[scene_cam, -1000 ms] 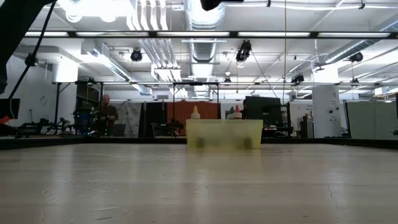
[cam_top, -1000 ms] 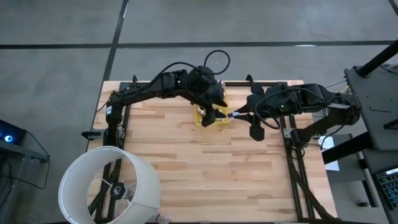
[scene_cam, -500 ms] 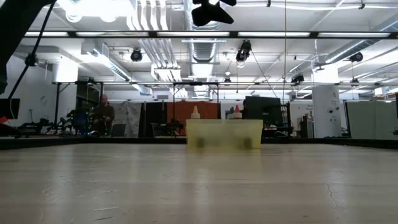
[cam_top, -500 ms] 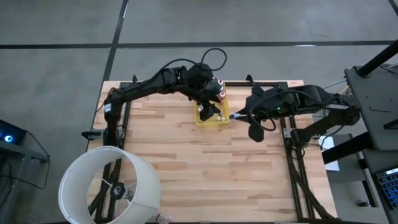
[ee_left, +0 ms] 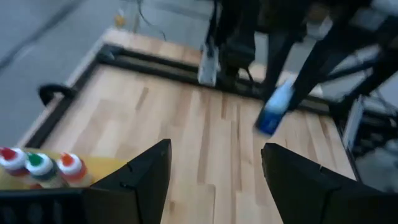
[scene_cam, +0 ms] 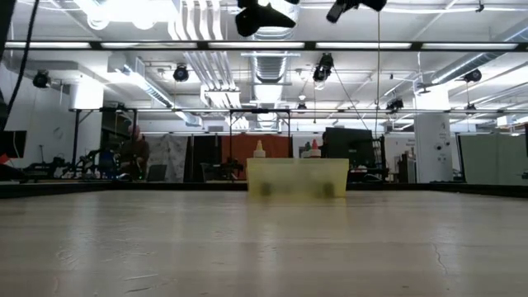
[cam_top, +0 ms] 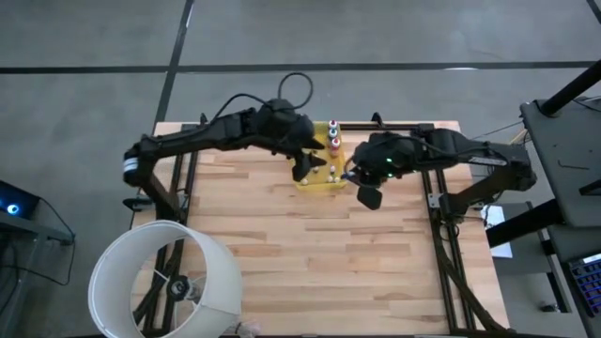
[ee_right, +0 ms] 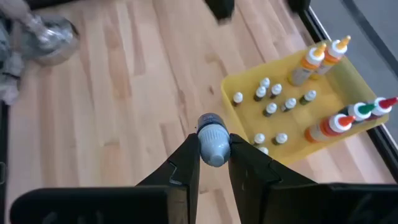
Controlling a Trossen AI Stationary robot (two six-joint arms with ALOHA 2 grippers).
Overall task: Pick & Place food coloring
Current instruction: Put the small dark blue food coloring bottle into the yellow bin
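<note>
Your right gripper [ee_right: 213, 163] pinches a small blue-capped bottle [ee_right: 213, 144] between its fingers [ee_right: 186, 167], held in the air above bare table [cam_top: 282, 235] just beside the yellow tray [ee_right: 367, 93]. From the left wrist view, that same bottle [ee_left: 273, 112] shows as a blue and white shape under the right arm.

Your left gripper [ee_left: 214, 177] hangs above the tray's left side with its fingers [ee_left: 146, 177] spread wide and nothing between them.

The tray [cam_top: 321, 180] sits at the back middle of the table. It holds taller bottles [ee_right: 323, 56] with orange, red and green caps along 2 edges, and about 9 white-capped small ones [ee_right: 273, 99] standing in the middle. In the low view, 2 bottle tips [scene_cam: 259, 149] rise above the tray wall [scene_cam: 297, 177].
</note>
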